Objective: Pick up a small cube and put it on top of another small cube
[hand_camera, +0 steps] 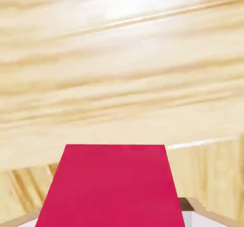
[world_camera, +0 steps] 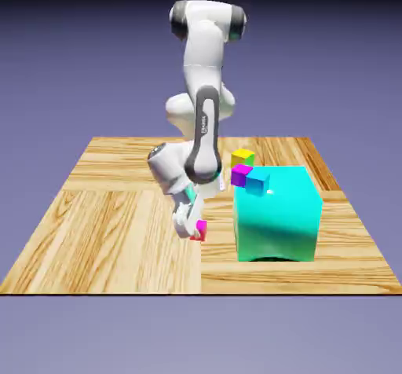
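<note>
Exterior view: gripper (world_camera: pixel 196 233) clamped on pink-red cube (world_camera: pixel 201 229); cyan-blue cube (world_camera: pixel 257 181) lies toward view's right, farther back, atop big teal block (world_camera: pixel 276 214).

This is a computer-made test scene, not a real room. A flat wooden bench (world_camera: pixel 118 207) floats before an empty blue-violet backdrop (world_camera: pixel 71 50), with no walls or furniture. A white robot arm (world_camera: pixel 206 89) stands on it among plain, flat-coloured blocks, such as a big teal block (world_camera: pixel 279 215).
</note>
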Robot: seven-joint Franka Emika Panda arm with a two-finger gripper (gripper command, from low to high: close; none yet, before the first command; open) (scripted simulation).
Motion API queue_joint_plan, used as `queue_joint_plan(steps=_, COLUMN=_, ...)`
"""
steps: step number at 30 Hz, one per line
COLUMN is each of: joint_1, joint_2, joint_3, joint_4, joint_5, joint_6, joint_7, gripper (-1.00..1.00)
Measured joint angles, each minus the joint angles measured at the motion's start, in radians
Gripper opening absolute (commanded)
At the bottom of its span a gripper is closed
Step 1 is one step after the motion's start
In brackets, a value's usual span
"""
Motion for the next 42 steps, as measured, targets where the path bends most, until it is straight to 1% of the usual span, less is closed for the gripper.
queue_joint_plan(steps=2, joint_1=0.002, joint_2=-0.049, joint_3=-0.02, joint_4=-0.02, joint_5=-0.069, joint_6=0.008, joint_7=0.05, gripper=-1.0)
queue_joint_plan(steps=5, joint_1=-0.065, joint_2=-0.015, joint_3=0.033, joint_4=-0.004, joint_5=-0.129, joint_6=-0.028, joint_7=0.072, gripper=-1.0)
queue_joint_plan(steps=23, joint_1=-0.412, joint_2=-0.082, joint_3=0.559, joint_4=0.454, joint_5=-0.908, joint_6=-0.632, joint_7=-0.466, gripper=-1.0)
queue_joint_plan(steps=25, joint_1=-0.446, joint_2=-0.105, joint_3=0.622, joint_4=0.504, joint_5=-0.961, joint_6=-0.719, joint_7=-0.487, gripper=-1.0)
queue_joint_plan(steps=27, joint_1=-0.395, joint_2=-0.132, joint_3=0.68, joint_4=0.55, joint_5=-0.998, joint_6=-0.806, joint_7=-0.492, gripper=-1.0)
queue_joint_plan(steps=33, joint_1=-0.409, joint_2=-0.214, joint_3=0.844, joint_4=0.675, joint_5=-1.082, joint_6=-1.055, joint_7=-0.488, gripper=-1.0)
queue_joint_plan(steps=35, joint_1=-0.402, joint_2=-0.219, joint_3=0.843, joint_4=0.673, joint_5=-1.069, joint_6=-1.059, joint_7=-0.474, gripper=-1.0)
queue_joint_plan(steps=39, joint_1=-0.397, joint_2=-0.221, joint_3=0.85, joint_4=0.528, joint_5=-1.061, joint_6=-0.917, joint_7=-0.479, gripper=-1.0)
queue_joint_plan(steps=40, joint_1=-0.395, joint_2=-0.222, joint_3=0.851, joint_4=0.496, joint_5=-1.059, joint_6=-0.885, joint_7=-0.48, gripper=1.0)
queue_joint_plan(steps=42, joint_1=-0.395, joint_2=-0.222, joint_3=0.851, joint_4=0.496, joint_5=-1.062, joint_6=-0.885, joint_7=-0.479, gripper=1.0)
